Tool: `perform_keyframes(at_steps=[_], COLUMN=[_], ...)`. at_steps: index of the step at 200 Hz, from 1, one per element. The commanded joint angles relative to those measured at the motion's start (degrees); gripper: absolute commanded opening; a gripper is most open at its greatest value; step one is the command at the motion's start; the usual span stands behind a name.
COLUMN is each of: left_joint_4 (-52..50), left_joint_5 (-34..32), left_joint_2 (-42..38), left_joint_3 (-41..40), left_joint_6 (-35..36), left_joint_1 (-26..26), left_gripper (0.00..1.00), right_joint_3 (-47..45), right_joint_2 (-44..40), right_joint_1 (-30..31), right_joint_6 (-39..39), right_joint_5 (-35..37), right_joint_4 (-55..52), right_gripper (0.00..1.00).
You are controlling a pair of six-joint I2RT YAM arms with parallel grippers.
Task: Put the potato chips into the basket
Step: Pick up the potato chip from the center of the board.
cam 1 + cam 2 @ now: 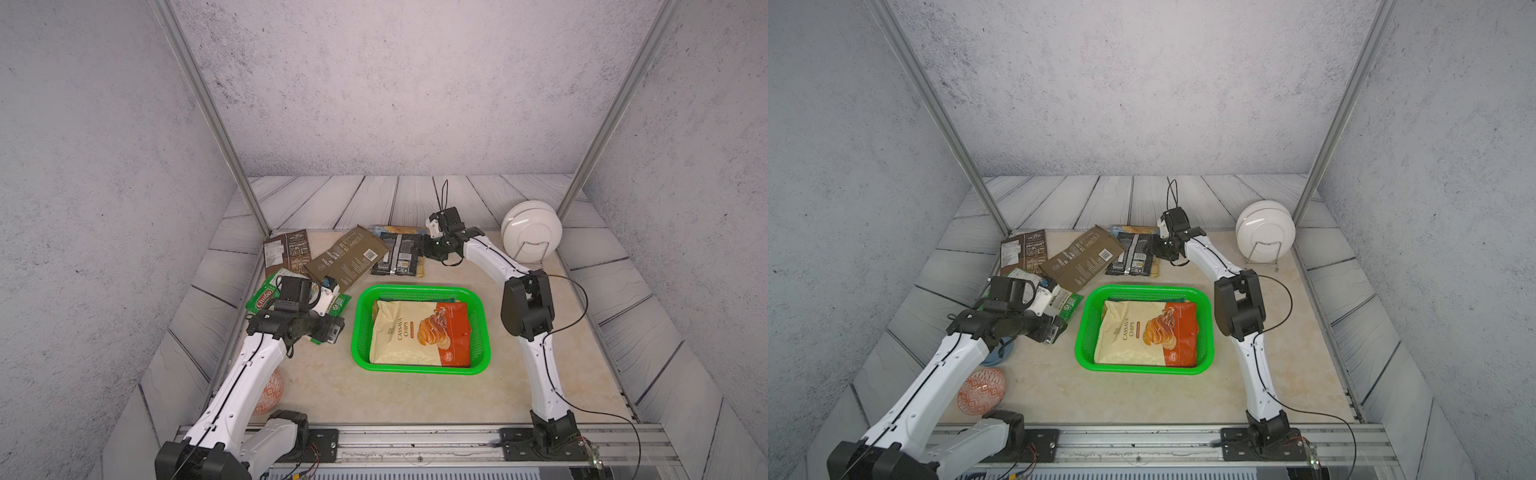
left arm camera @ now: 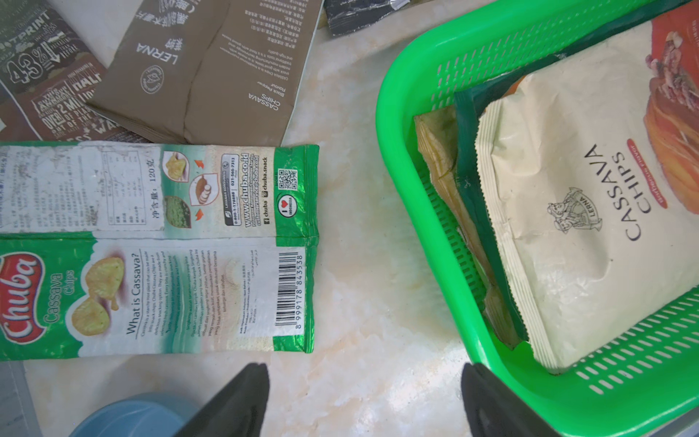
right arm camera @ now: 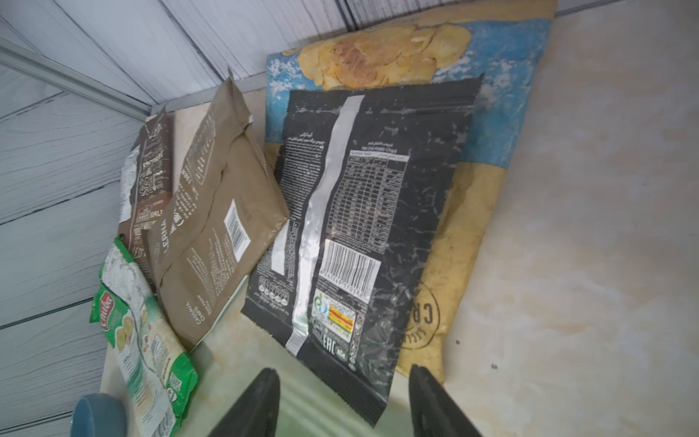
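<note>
At the middle of the pale marbled table [image 1: 415,399] the green basket [image 1: 355,332] is sitting. Three bags of potato chips are already lying in it: a cream-and-red bag [image 1: 407,336] on top, with a dark green bag [image 2: 469,159] and an olive-yellow bag [image 2: 438,151] showing at its edge in the left wrist view. Just beyond the basket's far left corner an olive-brown bag [image 1: 347,257] is lying partly over a dark brown bag [image 1: 289,253]. Beyond the basket's far rim a black bag [image 1: 395,259] is resting on a yellow-blue bag [image 3: 499,94]. Left of the basket a light green bag [image 2: 151,246] is lying flat. The left gripper [image 2: 365,378] is hanging over bare table between that bag and the basket, its jaws standing wide and empty. The right gripper [image 3: 344,382] is reaching beyond the basket to the black bag, its jaws standing partly apart with the bag's near corner between them; whether they are touching it I cannot tell.
</note>
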Motion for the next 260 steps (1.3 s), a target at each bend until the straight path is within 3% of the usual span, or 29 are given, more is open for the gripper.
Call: perform_keyframes(at_steps=[1,63,191,211,260], left_joint_4=[0.4,0.7,0.8,0.8,0.8], left_joint_5=[0.8,0.7,0.8,0.8,0.7], left_joint_2=[-0.7,-1.0,-1.8,-2.3,-2.8], left_joint_3=[-0.8,-1.1,-1.2,-1.2,-1.3], left_joint_6=[0.3,0.2,0.1,0.1,0.2], left_joint_1=[0.4,0.4,0.5,0.4,0.5], left_gripper=[0.86,0.86,0.86,0.86,0.86], right_joint_3=[4.7,12.5,12.8,12.8,9.1], right_joint_2=[5.0,12.4,18.0,18.3,14.0], right_joint_1=[-0.6,-0.9,-0.8,-0.9,-0.9], right_joint_6=[-0.7,2.1,10.5,11.2,10.2], right_joint_5=[2.0,-2.8,-9.5,-9.5,-7.9], right_joint_4=[-3.2,-2.5,7.3,7.8,9.7], right_gripper=[0.59,0.59,0.54,0.44,0.05])
